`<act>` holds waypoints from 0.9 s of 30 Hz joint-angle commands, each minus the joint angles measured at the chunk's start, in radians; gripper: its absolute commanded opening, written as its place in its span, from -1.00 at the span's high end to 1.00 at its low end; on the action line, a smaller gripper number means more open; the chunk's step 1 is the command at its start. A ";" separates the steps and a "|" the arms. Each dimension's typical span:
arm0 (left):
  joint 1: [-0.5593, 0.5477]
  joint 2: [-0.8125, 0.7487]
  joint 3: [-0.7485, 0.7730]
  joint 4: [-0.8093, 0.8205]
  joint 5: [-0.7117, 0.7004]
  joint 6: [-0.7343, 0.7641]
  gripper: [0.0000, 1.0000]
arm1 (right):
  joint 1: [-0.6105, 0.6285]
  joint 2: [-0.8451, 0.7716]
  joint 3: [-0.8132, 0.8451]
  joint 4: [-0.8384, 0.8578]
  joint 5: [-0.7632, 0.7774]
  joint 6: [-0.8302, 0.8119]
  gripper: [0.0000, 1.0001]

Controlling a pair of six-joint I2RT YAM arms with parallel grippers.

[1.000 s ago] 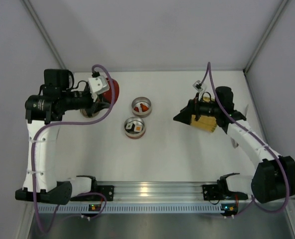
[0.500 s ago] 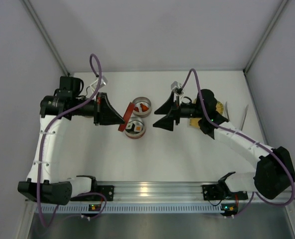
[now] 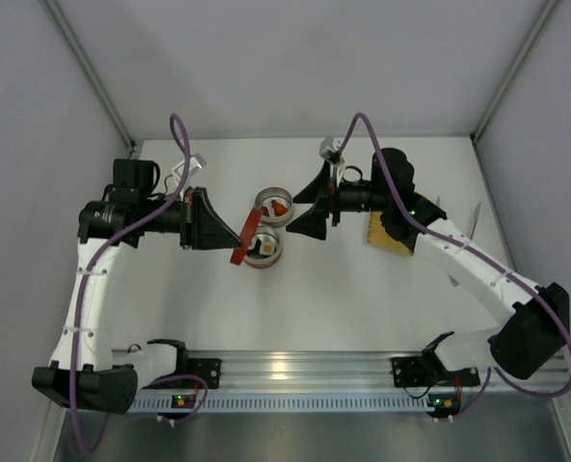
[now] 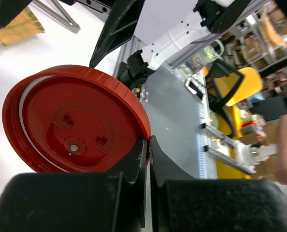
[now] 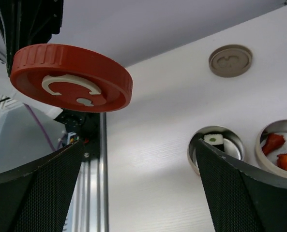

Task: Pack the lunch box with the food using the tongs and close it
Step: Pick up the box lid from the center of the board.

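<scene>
1. Left end effector [image 3: 235, 241]: clamped shut on the rim of the red lid [image 3: 249, 234]. One second ago we saw it holding this lid well left of and behind the lower tin [image 3: 263, 248]. The lid now hangs tilted on edge, just left of that tin and raised off the bench [image 3: 362, 298]. We cannot tell from above whether lid and tin touch.

2. Food: two sushi pieces sit in the lower tin. A red piece [image 3: 279, 206] sits in the upper tin [image 3: 273, 205], which stands just behind the lower tin. Neither tin has moved, and both are uncovered. In the right wrist view a grey disc [image 5: 230, 60] lies flat, farther left of the lower tin.

3. Right end effector [image 3: 304, 207]: jaws wide, holding nothing. One second ago it was over the tray [image 3: 386, 239], well right of the lower tin. It now stands just right of and behind that tin, facing the lid.

4. Tongs [image 4: 61, 18]: lying beside the tray, well right of the lower tin, not held.

5. Meaning: we judge that loading is over and closing has begun. The lid needs levelling and centring over a tin. The empty right end effector looks placed to steady a tin or assist with the lid.
</scene>
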 commanded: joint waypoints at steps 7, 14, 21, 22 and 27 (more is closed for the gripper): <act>-0.001 -0.242 -0.157 0.515 -0.146 -0.294 1.00 | 0.006 0.127 0.068 0.082 -0.128 0.596 -0.99; -0.001 -0.243 -0.148 0.502 -0.225 -0.261 1.00 | 0.003 0.150 0.037 0.300 -0.122 0.924 -0.99; -0.001 -0.254 -0.203 0.576 -0.253 -0.302 1.00 | 0.024 0.184 0.054 0.444 -0.115 1.127 -0.99; -0.001 -0.254 -0.207 0.585 -0.251 -0.316 1.00 | 0.029 0.182 0.060 0.440 -0.112 1.124 -0.99; -0.001 -0.251 -0.215 0.624 -0.250 -0.342 1.00 | 0.065 0.191 0.071 0.388 -0.094 1.075 -0.99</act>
